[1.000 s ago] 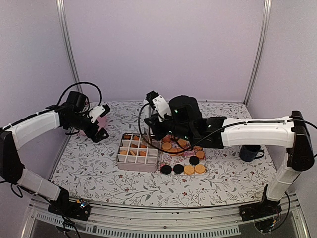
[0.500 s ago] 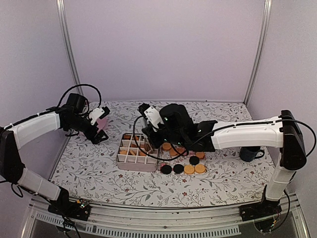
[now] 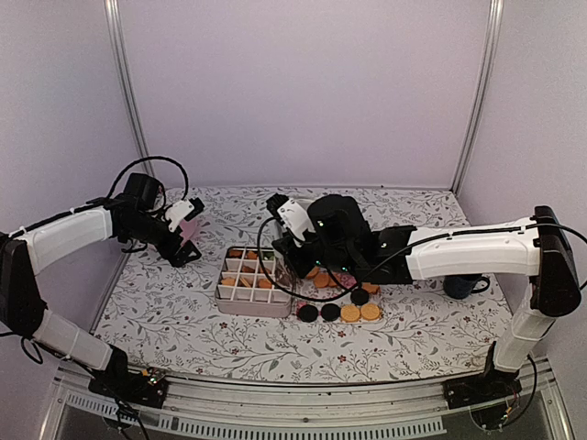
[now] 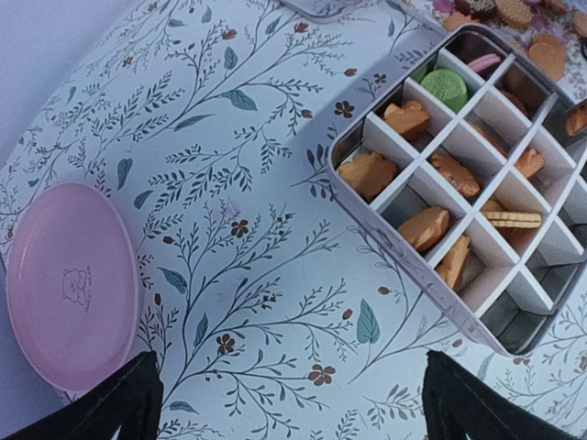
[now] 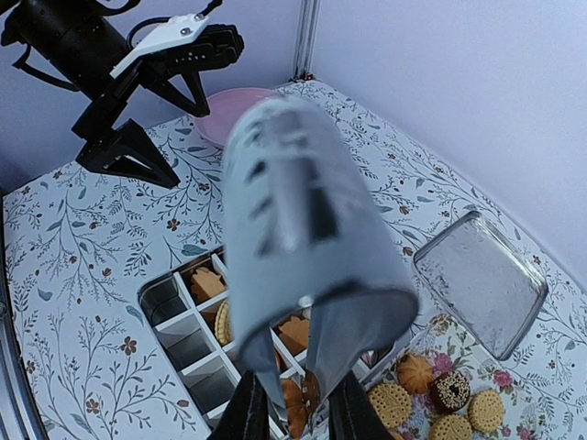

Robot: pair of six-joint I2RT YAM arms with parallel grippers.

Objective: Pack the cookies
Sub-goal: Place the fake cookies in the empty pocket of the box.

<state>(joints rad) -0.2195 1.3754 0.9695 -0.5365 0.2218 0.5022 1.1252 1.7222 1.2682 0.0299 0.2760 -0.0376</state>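
The right hand (image 5: 295, 414) holds a blurred grey object, its fingertips at the bottom edge.

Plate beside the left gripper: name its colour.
The plate is pink; left wrist view shows it best.

Setting: robot lab test cell | evidence: plain lilac walls (image 3: 303, 92), metal frame posts (image 3: 128, 82), floral-cloth table (image 3: 183, 312), arm-mounting rail (image 3: 303, 403).

1. Floral tablecloth (image 3: 183, 312) covers the table;
2. round pink plate (image 4: 71, 284) lies flat at its far left edge, by the wall;
3. grey rectangular lid (image 5: 480, 282) lies flat towards the back;
4. dark mug (image 3: 461, 284) stands far right, partly hidden.
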